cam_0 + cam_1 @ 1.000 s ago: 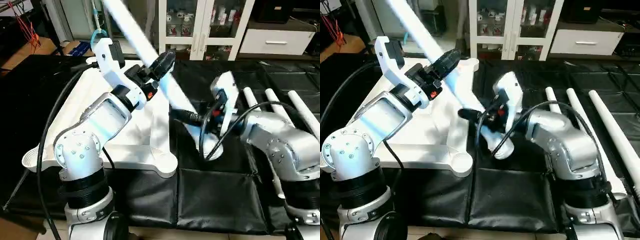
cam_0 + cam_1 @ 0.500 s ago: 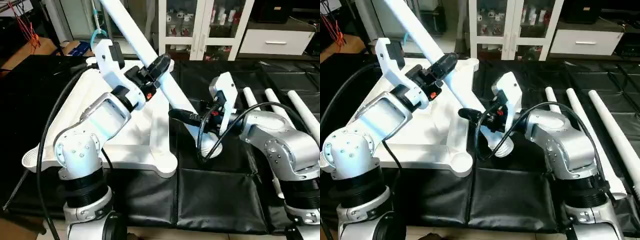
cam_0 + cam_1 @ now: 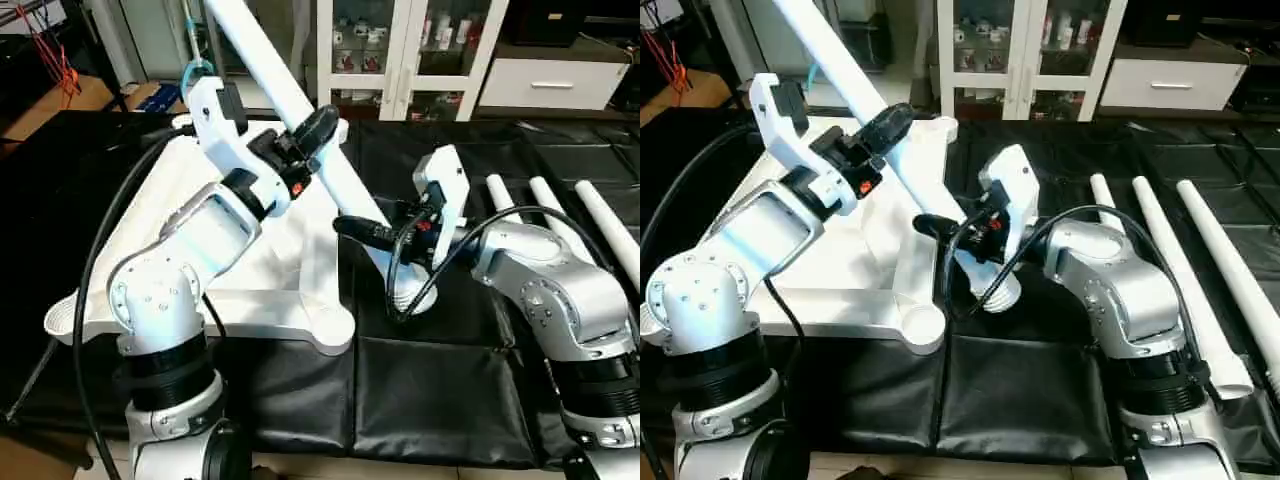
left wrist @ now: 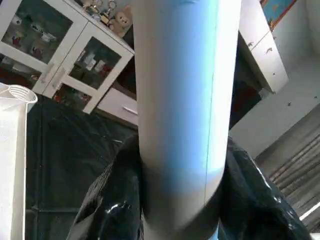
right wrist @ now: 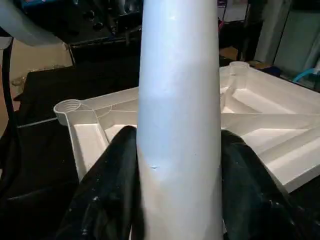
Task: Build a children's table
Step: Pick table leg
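A long white tapered leg [image 3: 300, 110] slants from the upper left down to its threaded end [image 3: 412, 297] above the black mat. My left gripper [image 3: 312, 128] is shut on the leg's middle, its black fingers [image 4: 112, 200] hugging both sides. My right gripper [image 3: 360, 230] is shut on the leg lower down, near the thick end, with fingers [image 5: 105, 185] on either side. The white tabletop [image 3: 260, 270] lies upside down on the mat at the left, ribbed underside up, with a round corner socket [image 3: 328, 325] near the front. Another socket [image 5: 70, 106] shows past the leg.
Three more white legs [image 3: 1160, 250] lie side by side on the black mat [image 3: 430, 400] at the right. A white glass-door cabinet [image 3: 410, 50] and a white drawer unit [image 3: 560, 80] stand behind. Black cables [image 3: 100, 250] run along my left arm.
My right gripper has slid left with the leg's lower end, bringing the threaded end a little closer to the tabletop. The leg's blur is gone.
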`<state>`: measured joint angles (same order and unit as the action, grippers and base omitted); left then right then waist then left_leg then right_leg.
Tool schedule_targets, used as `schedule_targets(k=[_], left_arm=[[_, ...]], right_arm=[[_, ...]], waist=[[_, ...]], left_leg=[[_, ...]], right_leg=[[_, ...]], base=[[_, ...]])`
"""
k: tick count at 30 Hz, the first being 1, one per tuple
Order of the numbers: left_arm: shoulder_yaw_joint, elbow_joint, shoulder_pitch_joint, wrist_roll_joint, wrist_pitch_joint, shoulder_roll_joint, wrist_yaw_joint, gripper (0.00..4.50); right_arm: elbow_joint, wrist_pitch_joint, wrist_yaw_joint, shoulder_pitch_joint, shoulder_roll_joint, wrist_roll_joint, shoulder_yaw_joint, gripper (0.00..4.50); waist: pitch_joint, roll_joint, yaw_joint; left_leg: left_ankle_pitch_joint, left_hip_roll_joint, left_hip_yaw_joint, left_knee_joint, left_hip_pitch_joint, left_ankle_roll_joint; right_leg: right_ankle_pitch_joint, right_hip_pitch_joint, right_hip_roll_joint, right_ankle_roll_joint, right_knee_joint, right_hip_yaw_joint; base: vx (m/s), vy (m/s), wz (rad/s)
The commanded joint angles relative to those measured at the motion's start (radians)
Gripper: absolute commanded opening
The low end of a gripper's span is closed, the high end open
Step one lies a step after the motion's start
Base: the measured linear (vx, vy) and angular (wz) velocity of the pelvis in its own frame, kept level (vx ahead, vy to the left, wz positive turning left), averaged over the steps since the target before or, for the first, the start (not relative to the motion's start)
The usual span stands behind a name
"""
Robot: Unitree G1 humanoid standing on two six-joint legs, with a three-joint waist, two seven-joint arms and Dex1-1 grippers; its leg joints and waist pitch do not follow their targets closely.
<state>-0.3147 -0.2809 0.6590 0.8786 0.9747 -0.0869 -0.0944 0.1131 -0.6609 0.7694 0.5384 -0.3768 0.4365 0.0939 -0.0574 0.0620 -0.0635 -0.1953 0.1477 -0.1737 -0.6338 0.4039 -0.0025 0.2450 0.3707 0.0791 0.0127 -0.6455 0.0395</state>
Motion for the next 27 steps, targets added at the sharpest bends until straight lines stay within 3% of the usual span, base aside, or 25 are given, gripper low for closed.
schedule_targets(k=[1,7,10,11,12,14,15,18,19,22,27], left_arm=[[0.007,0.013,0.011,-0.007,-0.004,0.013,-0.013,1.71],[0.017,0.022,0.017,-0.021,-0.016,0.039,0.005,1.7],[0.031,0.028,0.027,-0.036,-0.021,0.076,0.038,1.7],[0.044,0.028,0.029,-0.042,-0.018,0.096,0.059,1.7],[0.06,0.027,0.031,-0.047,-0.009,0.123,0.09,1.7],[0.098,0.018,0.033,-0.051,0.004,0.173,0.147,1.7],[0.104,0.015,0.033,-0.049,0.007,0.181,0.157,1.7],[0.132,0.0,0.041,-0.028,0.024,0.207,0.205,1.7],[0.147,-0.005,0.044,-0.027,0.027,0.219,0.226,1.7],[0.176,-0.007,0.059,-0.027,0.031,0.239,0.266,1.7],[0.221,-0.001,0.09,-0.024,0.018,0.247,0.332,1.7]], right_arm=[[0.011,0.026,-0.018,0.008,-0.001,-0.013,-0.014,2.46],[0.01,0.026,-0.025,0.006,0.003,-0.008,-0.022,2.91],[0.02,0.003,-0.002,0.009,0.01,0.051,-0.056,3.21],[0.026,-0.008,0.015,0.01,0.007,0.078,-0.071,3.35],[0.027,-0.031,0.049,0.016,-0.005,0.128,-0.103,3.35],[0.01,-0.064,0.108,0.032,-0.039,0.2,-0.154,3.63],[0.003,-0.069,0.121,0.036,-0.048,0.212,-0.164,3.72],[-0.049,-0.085,0.171,0.058,-0.086,0.234,-0.191,3.94],[-0.059,-0.093,0.185,0.063,-0.1,0.236,-0.19,4.06],[-0.1,-0.101,0.22,0.079,-0.136,0.206,-0.156,4.28],[-0.126,-0.113,0.285,0.082,-0.176,0.165,-0.053,4.5]], waist=[[0.074,0.003,-0.001],[0.074,0.004,0.0],[0.075,0.001,0.0],[0.074,-0.008,0.001],[0.075,-0.003,-0.003],[0.075,-0.008,-0.003],[0.076,-0.005,-0.006],[0.074,-0.012,-0.004],[0.074,-0.017,-0.003],[0.074,-0.016,-0.004],[0.075,-0.023,-0.001]], left_leg=[[-0.065,0.069,0.036,0.069,-0.027,0.029],[-0.073,0.069,0.037,0.07,-0.027,0.025],[-0.066,0.068,0.035,0.07,-0.028,0.036],[-0.068,0.07,0.034,0.07,-0.028,0.038],[-0.064,0.068,0.035,0.07,-0.028,0.044],[-0.059,0.069,0.034,0.07,-0.029,0.051],[-0.051,0.069,0.034,0.068,-0.03,0.052],[-0.047,0.067,0.03,0.067,-0.027,0.049],[-0.048,0.067,0.029,0.067,-0.027,0.05],[-0.041,0.066,0.029,0.065,-0.026,0.055],[-0.024,0.067,0.027,0.062,-0.025,0.069]], right_leg=[[-0.12,-0.043,0.064,-0.275,0.067,-0.036],[-0.107,-0.044,0.063,-0.27,0.068,-0.036],[-0.115,-0.042,0.063,-0.271,0.066,-0.037],[-0.108,-0.043,0.063,-0.27,0.069,-0.037],[-0.104,-0.044,0.064,-0.272,0.067,-0.037],[-0.103,-0.041,0.062,-0.27,0.067,-0.037],[-0.104,-0.042,0.062,-0.272,0.064,-0.036],[-0.09,-0.042,0.064,-0.284,0.065,-0.036],[-0.084,-0.042,0.064,-0.286,0.067,-0.036],[-0.064,-0.041,0.065,-0.289,0.067,-0.036],[-0.062,-0.042,0.067,-0.297,0.066,-0.037]], base=[[0.0,0.0,0.0],[0.0,0.0,0.0],[0.0,0.0,0.0],[0.0,0.0,0.0],[0.0,0.0,0.0],[0.0,0.0,0.0],[0.0,0.0,0.0],[0.0,0.0,0.0],[0.0,0.0,0.0],[0.0,0.0,0.0],[0.0,0.0,0.0]])
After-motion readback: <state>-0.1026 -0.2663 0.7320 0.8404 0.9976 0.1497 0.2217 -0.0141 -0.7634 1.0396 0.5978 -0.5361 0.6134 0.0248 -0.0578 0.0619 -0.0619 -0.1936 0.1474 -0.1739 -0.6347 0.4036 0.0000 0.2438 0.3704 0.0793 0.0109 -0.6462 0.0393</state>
